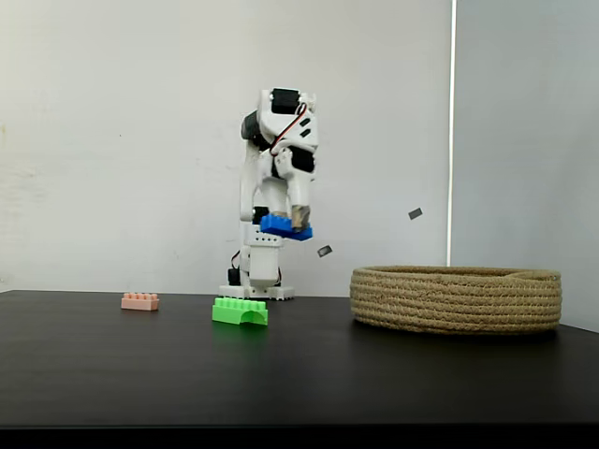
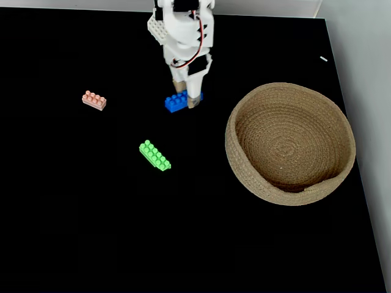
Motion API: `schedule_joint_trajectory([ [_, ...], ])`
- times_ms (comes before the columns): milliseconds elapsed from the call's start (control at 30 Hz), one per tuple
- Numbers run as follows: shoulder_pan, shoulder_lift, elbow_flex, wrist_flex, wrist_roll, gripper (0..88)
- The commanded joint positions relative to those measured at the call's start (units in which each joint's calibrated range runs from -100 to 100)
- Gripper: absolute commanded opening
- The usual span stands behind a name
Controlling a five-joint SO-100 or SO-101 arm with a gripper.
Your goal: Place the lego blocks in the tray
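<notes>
My white arm's gripper (image 1: pixel 292 224) (image 2: pixel 188 101) is shut on the blue lego block (image 1: pixel 284 226) (image 2: pixel 178 102), which hangs well above the table. The green arched block (image 1: pixel 240 311) (image 2: pixel 155 155) rests on the black table in front of the arm. Further left lies the pale pink block (image 1: pixel 139 301) (image 2: pixel 94 100). The tray (image 1: pixel 456 297) (image 2: pixel 244 171), a shallow coiled rope basket, stands to the right in both fixed views with nothing inside it.
The black table (image 2: pixel 73 220) ends at a pale wall behind the arm's base (image 1: pixel 255 292) and at an edge just right of the tray. Two small dark tags (image 1: pixel 415 213) show on the wall.
</notes>
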Motion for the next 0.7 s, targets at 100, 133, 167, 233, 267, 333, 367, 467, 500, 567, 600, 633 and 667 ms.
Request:
schedule_joint_trajectory([
  [100,-18.6,-6.5,-2.0,-5.3,-13.5,0.3],
  [133,-20.5,-5.0,-1.8,-6.5,-14.7,0.3],
  [167,-22.4,-3.5,-1.8,-7.6,-16.0,0.3],
  [233,-25.9,0.4,-2.5,-9.3,-18.4,0.3],
  [267,-27.6,1.9,-2.6,-10.6,-19.2,0.3],
  [333,-30.2,3.3,-0.6,-15.0,-20.6,0.8],
  [367,-31.0,3.7,0.8,-17.8,-21.1,2.0],
  [467,-32.3,3.7,7.4,-27.9,-21.7,7.7],
  [500,-32.3,3.1,9.6,-30.8,-21.4,8.1],
  [567,-31.8,2.5,12.6,-33.3,-20.9,15.2],
  [600,-31.3,2.5,13.2,-34.0,-20.8,16.4],
  [633,-30.8,2.5,13.7,-34.9,-21.0,16.8],
  [667,-30.3,2.6,13.9,-35.4,-21.5,17.5],
])
